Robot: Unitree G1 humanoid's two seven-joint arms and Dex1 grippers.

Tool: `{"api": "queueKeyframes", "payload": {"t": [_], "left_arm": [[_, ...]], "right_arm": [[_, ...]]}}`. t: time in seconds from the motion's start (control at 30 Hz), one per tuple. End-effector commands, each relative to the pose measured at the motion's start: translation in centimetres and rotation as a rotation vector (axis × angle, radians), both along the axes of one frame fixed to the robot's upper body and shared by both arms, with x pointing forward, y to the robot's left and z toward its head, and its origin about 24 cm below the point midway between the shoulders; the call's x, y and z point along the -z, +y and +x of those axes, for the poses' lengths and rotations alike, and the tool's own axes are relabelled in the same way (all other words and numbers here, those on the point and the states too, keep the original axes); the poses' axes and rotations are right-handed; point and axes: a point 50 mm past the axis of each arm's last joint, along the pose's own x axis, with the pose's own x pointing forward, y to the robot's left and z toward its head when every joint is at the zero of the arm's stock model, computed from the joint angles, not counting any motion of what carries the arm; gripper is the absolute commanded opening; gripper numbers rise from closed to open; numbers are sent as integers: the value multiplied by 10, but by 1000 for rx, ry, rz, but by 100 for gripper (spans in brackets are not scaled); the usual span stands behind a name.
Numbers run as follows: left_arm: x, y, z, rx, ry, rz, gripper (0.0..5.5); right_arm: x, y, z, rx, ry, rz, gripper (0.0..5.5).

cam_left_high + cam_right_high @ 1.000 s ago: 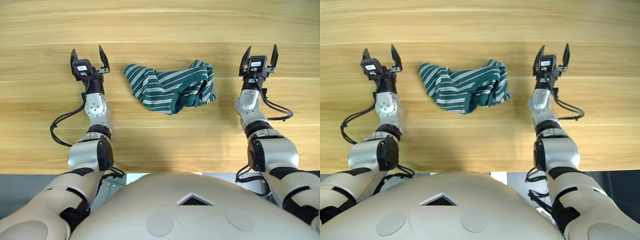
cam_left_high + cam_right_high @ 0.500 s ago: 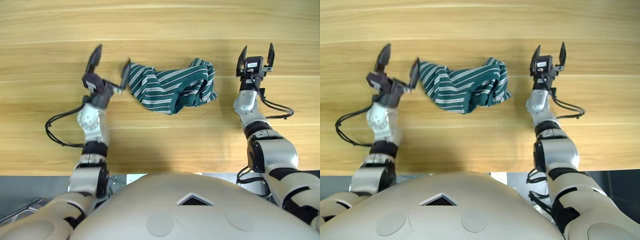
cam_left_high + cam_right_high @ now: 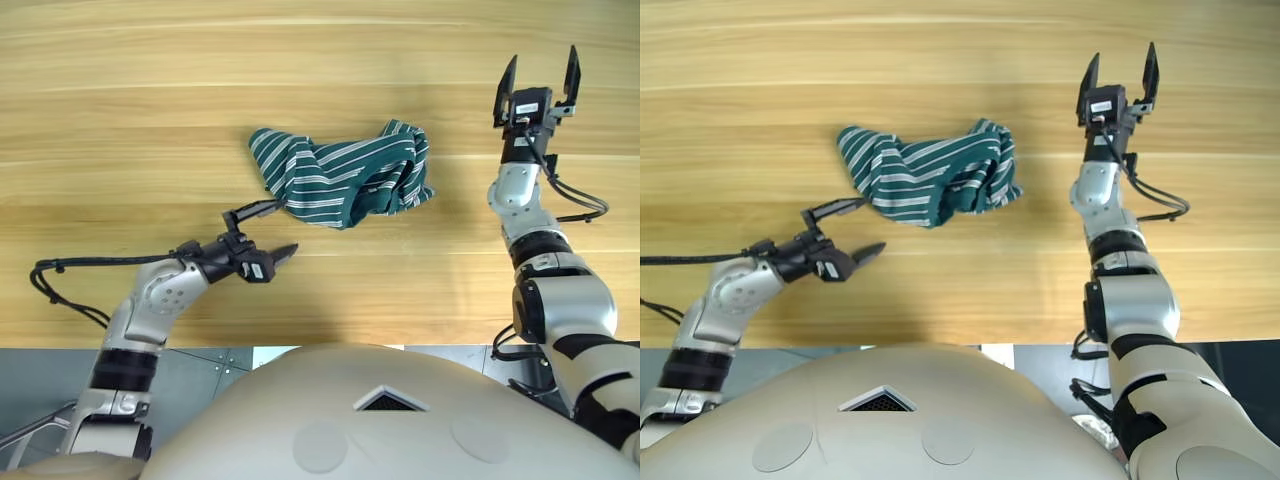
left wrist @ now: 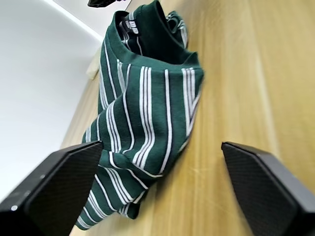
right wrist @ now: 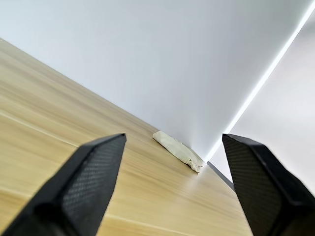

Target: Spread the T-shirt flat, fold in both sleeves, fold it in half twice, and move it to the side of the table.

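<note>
A: Where's the T-shirt [image 3: 345, 180]?
B: Mid-table [image 3: 300, 60], crumpled in 1 heap. Green with white stripes. Not spread, no fold done.
A: And the left pincer [image 3: 290, 225]?
B: Low over the table, just beside the shirt's near-left edge, pointing at it. Its 2 fingers [image 4: 54, 182] are wide apart, nothing between them. Far fingertip is at the hem; can't tell if it's touching.
A: And the right pincer [image 3: 542, 58]?
B: Well apart from the shirt, to its right and farther back, pointing away. Jaws spread, empty. Pale crumpled scrap [image 5: 177, 151] at the table's far edge ahead of it.
</note>
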Motion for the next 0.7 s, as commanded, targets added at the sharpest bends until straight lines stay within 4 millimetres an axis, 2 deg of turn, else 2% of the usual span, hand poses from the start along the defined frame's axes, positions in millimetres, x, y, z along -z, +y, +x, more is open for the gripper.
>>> {"api": "queueKeyframes", "payload": {"t": [0.03, 0.2, 0.4, 0.6, 0.7], "left_arm": [[13, -3, 9, -32, -43, 37, 448], [13, -5, 21, -123, -142, -30, 448], [9, -1, 23, -184, -201, -84, 448], [0, -10, 19, -187, -269, -236, 448], [4, -8, 22, -210, -270, -224, 448]], "right_arm": [[-3, -2, 3, 10, -7, -8, 358], [1, -1, 0, 4, 11, -32, 358], [4, -4, -1, 13, 28, -47, 358], [11, -1, -2, 16, 70, -52, 358], [13, 0, -2, 16, 80, -51, 358]]}}
